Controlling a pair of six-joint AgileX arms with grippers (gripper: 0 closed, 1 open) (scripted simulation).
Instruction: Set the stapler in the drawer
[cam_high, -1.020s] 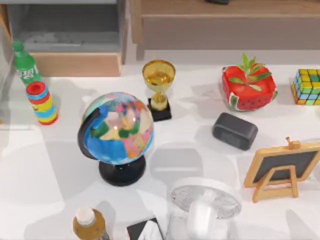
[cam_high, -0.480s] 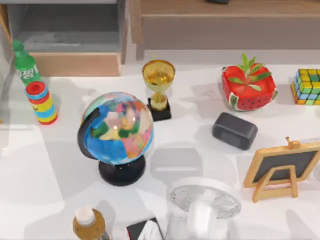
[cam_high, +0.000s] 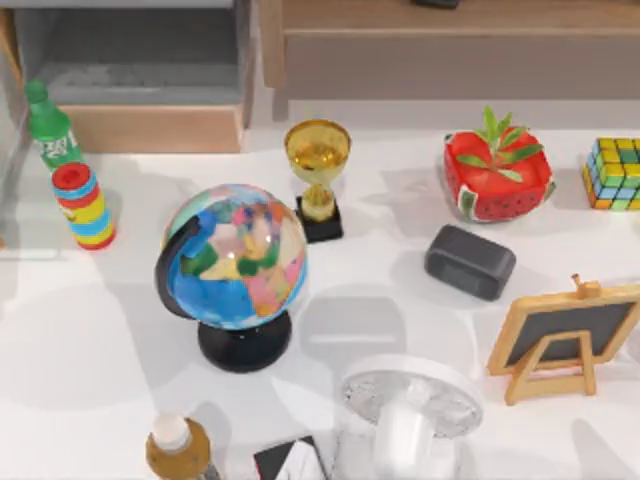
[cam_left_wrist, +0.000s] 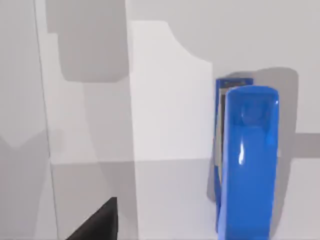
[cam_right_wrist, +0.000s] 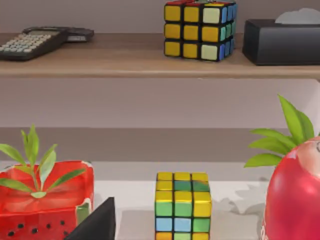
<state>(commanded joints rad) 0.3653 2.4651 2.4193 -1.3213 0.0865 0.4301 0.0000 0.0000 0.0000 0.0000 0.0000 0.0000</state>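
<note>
The bright blue stapler (cam_left_wrist: 247, 160) lies flat on the white table in the left wrist view, with a dark part of my left gripper (cam_left_wrist: 95, 222) showing well to its side, apart from it. The drawer (cam_high: 150, 128) stands pulled open at the table's back left in the top view, with a tan front panel and a grey inside. A dark part of my right gripper (cam_right_wrist: 97, 222) shows in the right wrist view, facing a colour cube (cam_right_wrist: 182, 207) and a watermelon planter (cam_right_wrist: 45, 200).
A globe (cam_high: 235, 260) stands mid-table, with a gold trophy (cam_high: 318, 175) behind it. A ring-stack toy (cam_high: 84, 205) and a green bottle (cam_high: 50, 128) are near the drawer. On the right stand a dark grey block (cam_high: 470, 262), a chalkboard easel (cam_high: 560, 335) and a white fan (cam_high: 410, 410). The brown shelf unit (cam_high: 450, 50) runs along the back.
Shadows on the left and near side of the table have shifted slightly. No object on the table has moved.
</note>
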